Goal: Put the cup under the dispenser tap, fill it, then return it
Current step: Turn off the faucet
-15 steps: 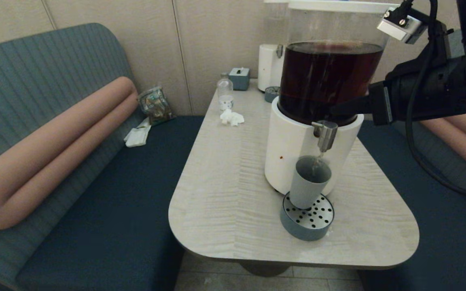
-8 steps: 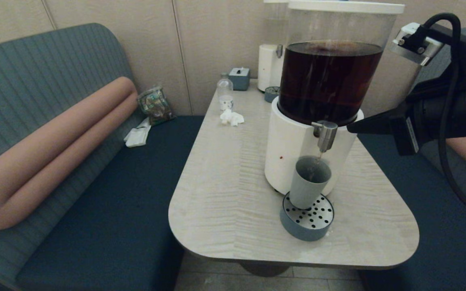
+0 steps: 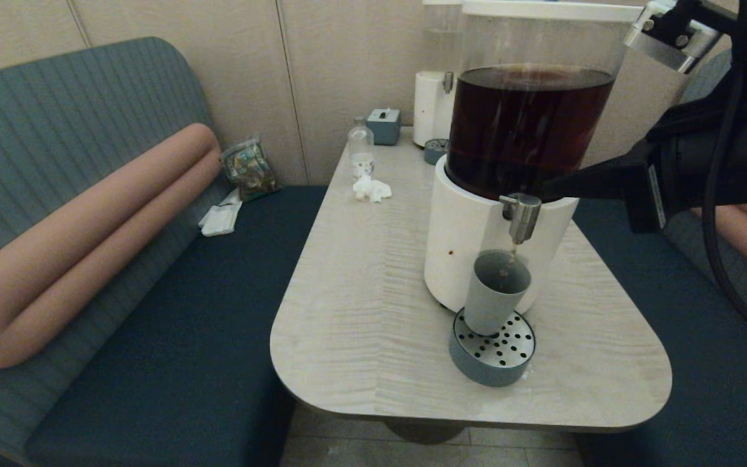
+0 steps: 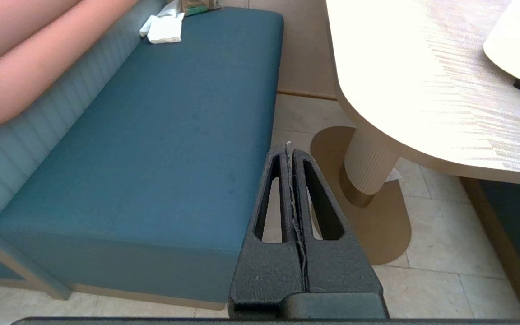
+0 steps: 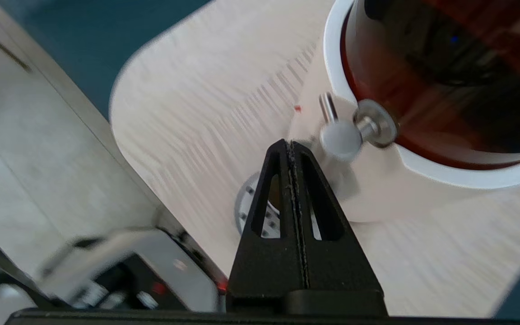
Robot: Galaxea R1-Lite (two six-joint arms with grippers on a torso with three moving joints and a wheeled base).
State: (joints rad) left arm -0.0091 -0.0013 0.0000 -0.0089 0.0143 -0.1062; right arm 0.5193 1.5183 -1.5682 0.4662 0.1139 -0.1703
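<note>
The grey-green cup (image 3: 495, 293) stands upright on the round blue-grey drip tray (image 3: 491, 355), right below the dispenser tap (image 3: 521, 217). A thin brown trickle falls from the spout into it. My right gripper (image 3: 552, 188) reaches in from the right, shut and empty, with its tip just beside the tap's top at the rim of the white base. In the right wrist view the shut tips (image 5: 290, 144) sit close to the tap (image 5: 342, 135), and the fingers hide the cup. My left gripper (image 4: 289, 146) hangs shut over the floor beside the bench, below the table.
The large dispenser (image 3: 477, 240) holds dark brown liquid in its clear tank. At the table's far end stand a smaller white dispenser (image 3: 430, 107), a bottle (image 3: 360, 150), a tissue box (image 3: 384, 125) and a crumpled tissue (image 3: 371, 188). Blue benches (image 3: 172, 337) flank the table.
My right gripper drew back to the right from the tap, then came back to it slightly higher. The stream into the cup is still thin. The cup has not moved.
</note>
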